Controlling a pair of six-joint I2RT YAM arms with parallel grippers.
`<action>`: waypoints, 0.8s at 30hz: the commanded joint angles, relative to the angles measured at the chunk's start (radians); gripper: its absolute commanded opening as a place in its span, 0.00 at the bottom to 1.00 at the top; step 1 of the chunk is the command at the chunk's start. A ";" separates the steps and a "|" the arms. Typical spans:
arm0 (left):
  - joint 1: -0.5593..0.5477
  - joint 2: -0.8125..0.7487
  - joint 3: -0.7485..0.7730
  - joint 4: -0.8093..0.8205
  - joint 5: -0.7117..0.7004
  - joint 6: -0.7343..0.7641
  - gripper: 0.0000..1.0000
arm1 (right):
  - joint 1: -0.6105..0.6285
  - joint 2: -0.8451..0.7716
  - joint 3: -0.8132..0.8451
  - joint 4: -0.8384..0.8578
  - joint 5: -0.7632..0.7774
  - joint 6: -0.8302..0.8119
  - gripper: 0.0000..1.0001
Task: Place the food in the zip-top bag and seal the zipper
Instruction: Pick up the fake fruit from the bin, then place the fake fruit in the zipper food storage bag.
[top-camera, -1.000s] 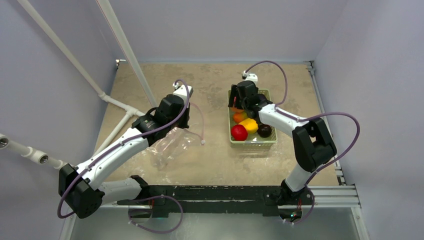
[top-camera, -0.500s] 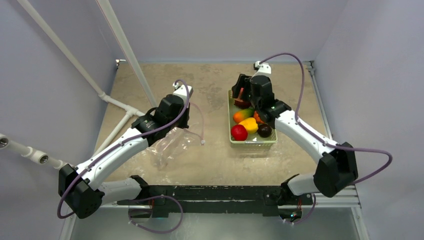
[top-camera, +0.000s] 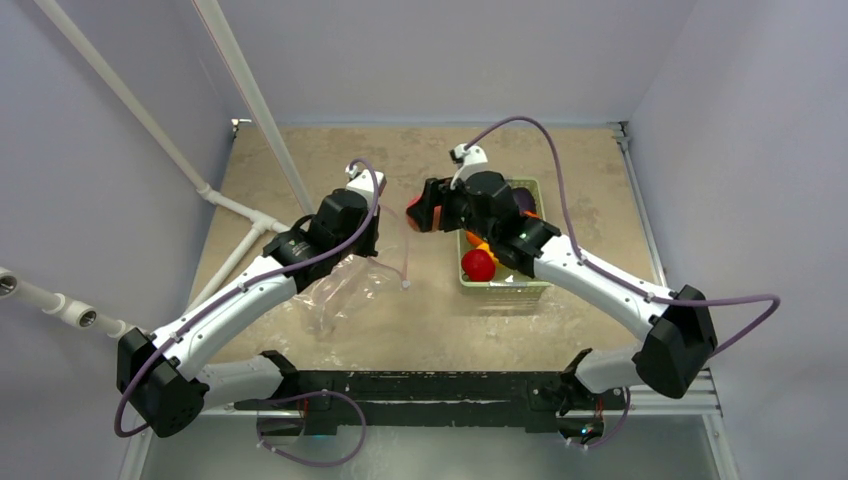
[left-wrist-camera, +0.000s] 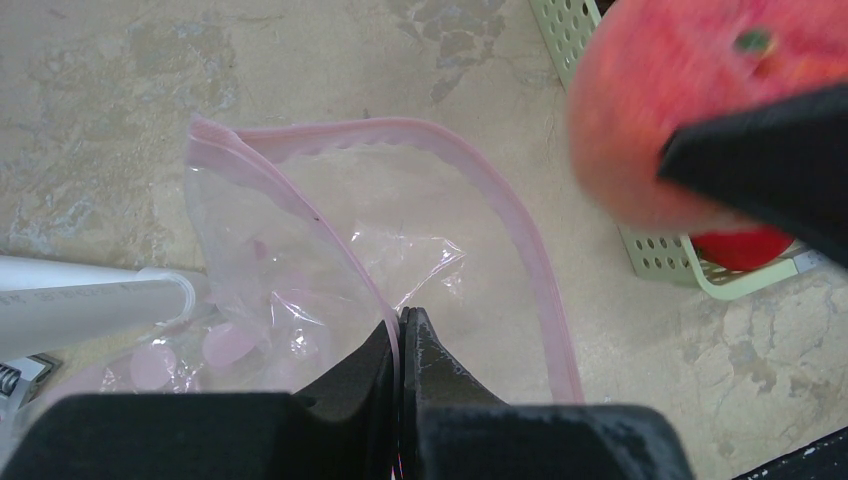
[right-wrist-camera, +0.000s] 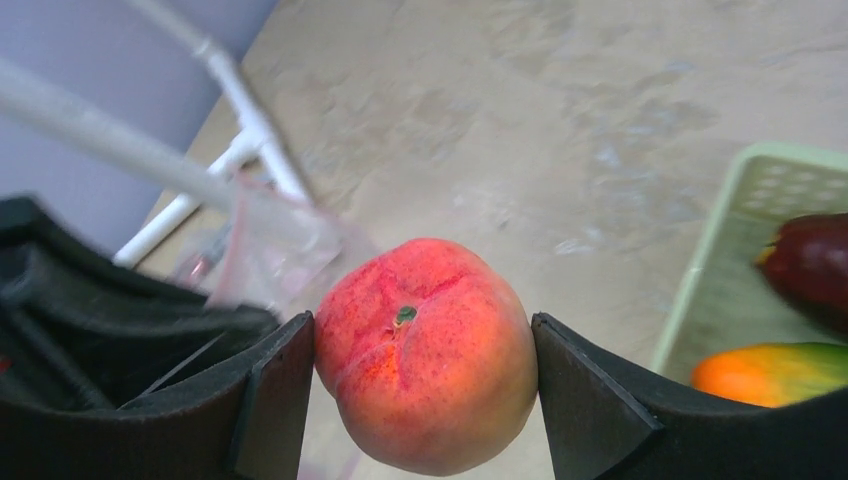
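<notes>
Right gripper (right-wrist-camera: 424, 372) clamped on peach (right-wrist-camera: 425, 340), held in the air between pale green basket (right-wrist-camera: 712, 262) and zip-top bag (left-wrist-camera: 290, 260). Left gripper (left-wrist-camera: 402, 335) pinched together on the bag's near rim. The mouth gapes, pink zipper (left-wrist-camera: 522, 262) looping wide. Bag lies on table (top-camera: 420, 320), left of basket. Red apple (top-camera: 478, 265) and eggplant (right-wrist-camera: 815, 265) sit in basket.

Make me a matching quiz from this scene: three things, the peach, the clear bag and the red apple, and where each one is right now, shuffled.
Things:
1. peach
2. zip-top bag
3. red apple

Places:
A. lying in the green basket
B. clamped in the right gripper, outside the basket
C. mouth edge pinched by the left gripper

Pairs: 1-B, 2-C, 3-A
</notes>
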 joint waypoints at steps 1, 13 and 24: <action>0.003 -0.013 -0.001 0.034 -0.004 0.010 0.00 | 0.048 0.005 0.051 0.051 -0.079 -0.007 0.28; 0.003 -0.020 -0.001 0.034 -0.002 0.015 0.00 | 0.114 0.053 0.053 0.119 -0.150 0.015 0.27; 0.003 -0.034 -0.002 0.037 0.004 0.017 0.00 | 0.129 0.126 0.028 0.152 -0.113 0.045 0.49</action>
